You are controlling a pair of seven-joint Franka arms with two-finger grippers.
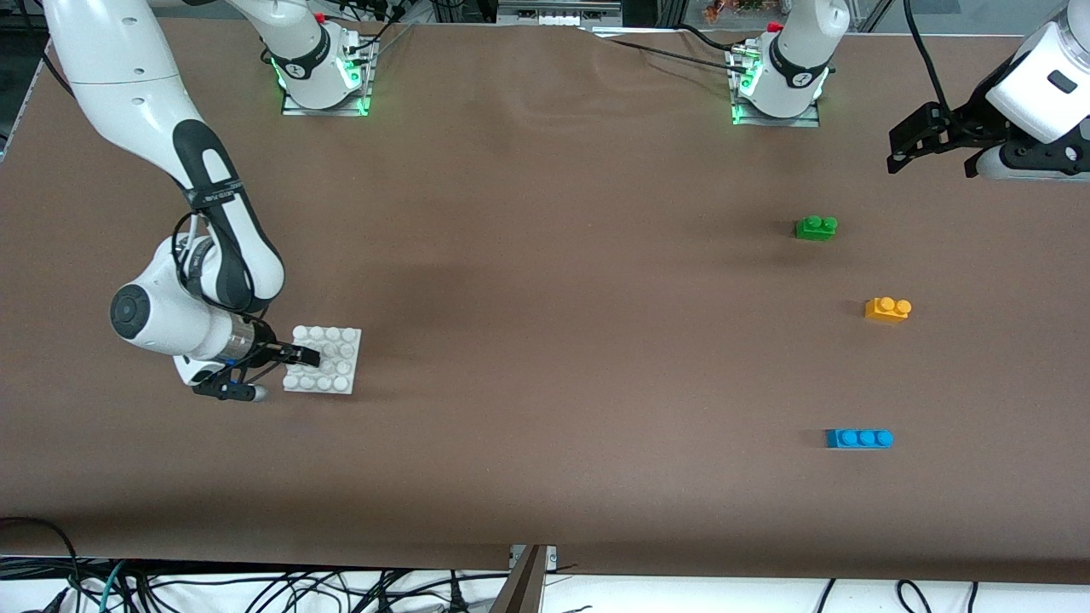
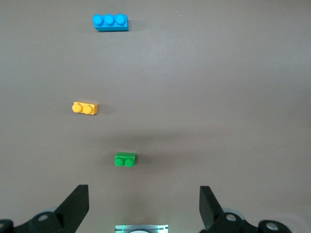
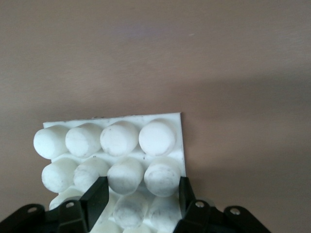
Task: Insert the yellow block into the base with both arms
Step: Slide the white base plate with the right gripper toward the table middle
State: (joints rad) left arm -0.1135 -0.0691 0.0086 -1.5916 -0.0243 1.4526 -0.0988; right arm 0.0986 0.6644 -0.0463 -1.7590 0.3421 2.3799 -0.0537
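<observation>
Grip comes first on our side of the job: we have the right gripper (image 1: pixel 294 362) down at the base (image 1: pixel 328 359), toward the right arm's end of the table, its fingers (image 3: pixel 99 194) closed in on the studs along the plate's edge. The right wrist view shows the two black fingers bracketing a pair of white studs, so we read this as a hold on the base, though the plate appears to sit flat on the brown table (image 1: pixel 545 298).

Our left gripper (image 1: pixel 932 140) hangs high over the left arm's end of the table, jaws spread wide and holding nothing. The yellow block (image 1: pixel 887 309) lies on the table well apart from the base, between the green brick (image 1: pixel 816 227) and the blue brick (image 1: pixel 860 438), with the green one farther from the front camera and the blue one nearer.

To do this step well, we judge that the right hand should keep the plate level and steady, gripping firmly enough that it does not twist when pressed. We would bring the left hand down squarely over the yellow block, jaws aligned across its short sides so the studs stay free, and take care not to nudge its neighbours.
</observation>
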